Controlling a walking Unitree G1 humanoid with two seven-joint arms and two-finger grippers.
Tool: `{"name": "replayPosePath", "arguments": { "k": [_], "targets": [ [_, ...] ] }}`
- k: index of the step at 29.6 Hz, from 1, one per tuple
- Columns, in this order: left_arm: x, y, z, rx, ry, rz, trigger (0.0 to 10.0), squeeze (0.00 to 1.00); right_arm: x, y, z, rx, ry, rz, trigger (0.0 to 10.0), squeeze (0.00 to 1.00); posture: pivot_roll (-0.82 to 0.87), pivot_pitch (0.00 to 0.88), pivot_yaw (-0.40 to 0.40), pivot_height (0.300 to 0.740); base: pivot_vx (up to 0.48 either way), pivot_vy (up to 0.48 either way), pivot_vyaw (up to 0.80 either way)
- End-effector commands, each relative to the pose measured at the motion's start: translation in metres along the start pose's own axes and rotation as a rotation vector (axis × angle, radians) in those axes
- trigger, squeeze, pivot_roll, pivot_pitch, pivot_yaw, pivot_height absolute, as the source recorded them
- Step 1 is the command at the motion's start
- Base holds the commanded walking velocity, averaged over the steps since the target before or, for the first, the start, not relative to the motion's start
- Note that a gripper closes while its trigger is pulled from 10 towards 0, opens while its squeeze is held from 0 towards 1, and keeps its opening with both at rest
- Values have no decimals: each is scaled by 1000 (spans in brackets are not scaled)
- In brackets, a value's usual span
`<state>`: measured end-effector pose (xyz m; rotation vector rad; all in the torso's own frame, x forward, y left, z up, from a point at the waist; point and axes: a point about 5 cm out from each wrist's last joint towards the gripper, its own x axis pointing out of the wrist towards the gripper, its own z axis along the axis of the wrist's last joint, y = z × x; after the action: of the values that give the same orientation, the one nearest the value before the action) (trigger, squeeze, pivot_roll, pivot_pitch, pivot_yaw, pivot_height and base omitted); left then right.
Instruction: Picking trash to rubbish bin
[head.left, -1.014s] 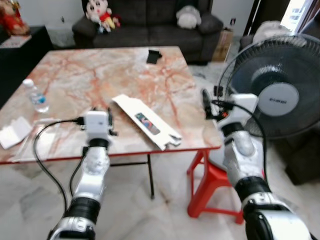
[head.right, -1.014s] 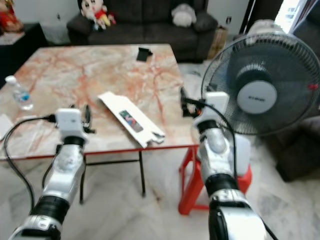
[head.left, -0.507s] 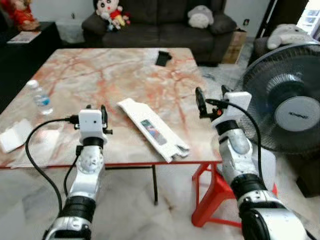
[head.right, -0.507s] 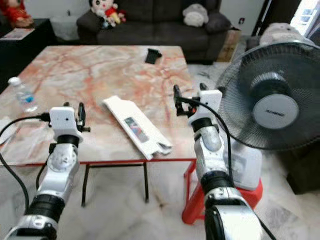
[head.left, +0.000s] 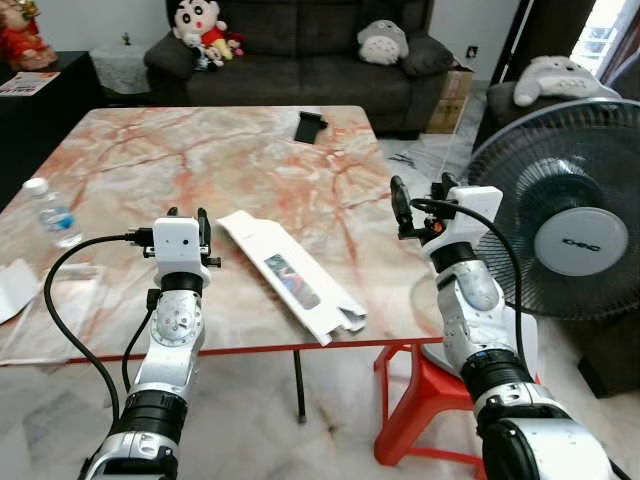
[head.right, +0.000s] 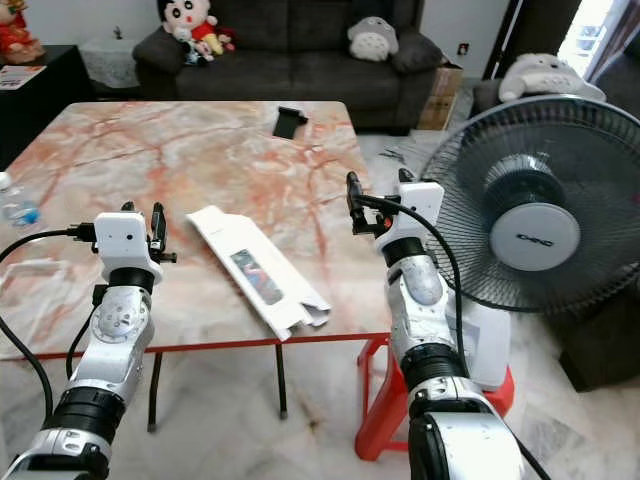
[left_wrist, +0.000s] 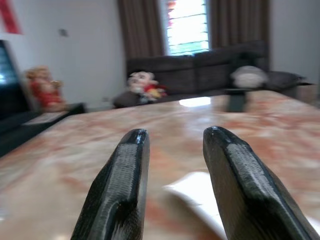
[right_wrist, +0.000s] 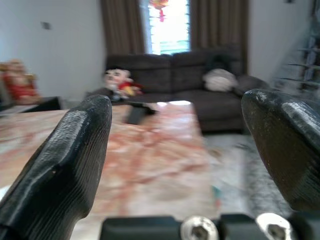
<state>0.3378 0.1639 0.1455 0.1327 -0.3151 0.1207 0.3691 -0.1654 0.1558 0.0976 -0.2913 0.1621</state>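
A flattened white cardboard box (head.left: 290, 275) with a printed picture lies on the marble table (head.left: 200, 160), near its front edge. My left gripper (head.left: 187, 214) is held up over the table just left of the box, open with nothing between its fingers (left_wrist: 125, 185). My right gripper (head.left: 420, 188) is raised at the table's right edge, to the right of the box, wide open and empty. In the left wrist view the white box (left_wrist: 200, 192) shows beyond the fingertips.
A water bottle (head.left: 50, 212) and white paper (head.left: 10, 290) sit at the table's left. A black flat object (head.left: 308, 126) lies at the far side. A standing fan (head.left: 570, 225) and red stool (head.left: 425, 400) stand at the right. A sofa (head.left: 300, 40) with plush toys lies beyond.
The whole picture has shifted, so the camera moved. Both arms keep the same raised pose with fingers open, and the box lies in the same spot on the table.
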Motion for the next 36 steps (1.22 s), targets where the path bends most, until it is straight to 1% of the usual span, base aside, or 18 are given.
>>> {"name": "replayPosePath", "arguments": {
  "k": [1,8,9,10,11,13,14,16,22,23,24,25,26,28,29,30,33,36],
  "targets": [
    [4,7,2,15,-2,12,10000,0,5,7,4,8,-13,18,10000,0,21,32,-38,740,341,0,0],
    [3,8,2,18,-4,12,10000,0,4,8,2,11,-8,25,10000,0,21,21,-36,740,342,0,0],
    [3,4,-1,-14,31,-20,10000,0,3,8,2,11,-7,26,10000,0,21,19,-36,740,0,0,0],
    [3,1,-4,-96,69,-39,10000,0,3,8,1,12,-5,28,10000,0,22,15,-34,740,0,0,0],
    [1,-4,-8,-272,137,-67,10000,0,2,9,0,13,-2,34,10000,0,15,10,-29,740,0,0,0],
    [1,-4,-8,-272,137,-67,10000,0,2,9,0,13,-2,34,10000,0,15,10,-29,740,0,0,0],
    [-1,-4,-10,-323,155,-74,10000,0,2,9,0,13,-1,37,10000,0,15,10,-29,740,0,0,0],
    [-4,0,-12,-361,195,-144,10000,0,1,10,-1,14,3,47,10000,0,14,6,-26,740,0,0,0],
    [-3,16,-10,-421,186,-98,10000,0,0,10,-2,16,7,51,10000,0,20,2,-26,740,0,0,0],
    [-2,23,-9,-462,180,-71,10000,1000,0,11,-3,18,10,56,10000,0,22,1,-27,740,0,0,0],
    [-2,23,-9,-462,180,-71,10000,1000,0,11,-3,18,10,56,10000,0,22,1,-27,740,0,0,0],
    [-1,30,-7,-442,167,-37,10000,1000,0,13,-4,24,12,66,10000,0,24,0,-28,740,0,0,0],
    [-1,32,-7,-436,160,-23,10000,1000,0,14,-4,24,14,72,10000,0,23,0,-29,740,0,0,0],
    [0,28,-6,-432,162,-48,10000,1000,0,15,-4,24,14,76,10000,0,23,0,-29,740,0,0,0],
    [-1,26,-8,-378,195,-80,10000,0,0,15,-4,24,14,78,10000,0,21,0,-29,740,0,0,0],
    [-1,27,-8,-372,209,-92,10000,0,0,15,-4,24,14,78,10000,0,21,0,-29,740,0,0,0],
    [-7,32,-34,-142,420,-70,10000,0,0,14,-4,24,15,82,10000,0,20,0,-29,740,0,0,0],
    [-10,31,-39,-150,462,-83,10000,0,0,14,-4,24,16,84,10000,0,17,0,-28,740,0,0,0]
  ]
}}
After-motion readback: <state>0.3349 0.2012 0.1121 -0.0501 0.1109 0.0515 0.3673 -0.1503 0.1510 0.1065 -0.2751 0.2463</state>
